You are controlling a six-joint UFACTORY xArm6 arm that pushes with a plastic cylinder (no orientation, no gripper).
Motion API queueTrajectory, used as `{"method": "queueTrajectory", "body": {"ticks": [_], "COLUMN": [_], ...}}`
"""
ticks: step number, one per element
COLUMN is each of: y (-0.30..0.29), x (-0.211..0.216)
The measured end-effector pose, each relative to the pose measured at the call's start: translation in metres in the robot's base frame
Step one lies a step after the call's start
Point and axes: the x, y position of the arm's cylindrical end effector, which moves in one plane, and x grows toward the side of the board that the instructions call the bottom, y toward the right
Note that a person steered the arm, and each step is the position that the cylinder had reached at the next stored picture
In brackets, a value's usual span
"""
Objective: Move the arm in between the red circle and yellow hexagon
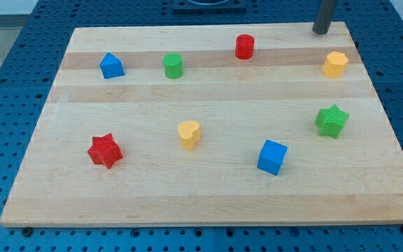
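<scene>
The red circle [244, 47] stands near the view's top, a little right of centre. The yellow hexagon [334, 64] stands near the view's top right. My tip [320, 31] rests on the board at the top edge, above and slightly left of the yellow hexagon and well to the right of the red circle. It touches neither block.
On the wooden board [208, 196] also stand a blue block [111, 66] and a green circle [173, 66] at the top left, a red star [105, 150], a yellow heart [189, 134], a blue cube [271, 157] and a green star [331, 120].
</scene>
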Motion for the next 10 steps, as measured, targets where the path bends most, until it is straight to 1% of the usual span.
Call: {"method": "queueTrajectory", "body": {"ticks": [1,2,3,5,6,7,8,9,10], "y": [-0.061,-0.085,-0.052,-0.059,-0.067,-0.085,-0.096,-0.091,-0.072], "x": [0.0,0.0,0.001,0.072,0.043,-0.005,-0.003,0.032,0.039]}}
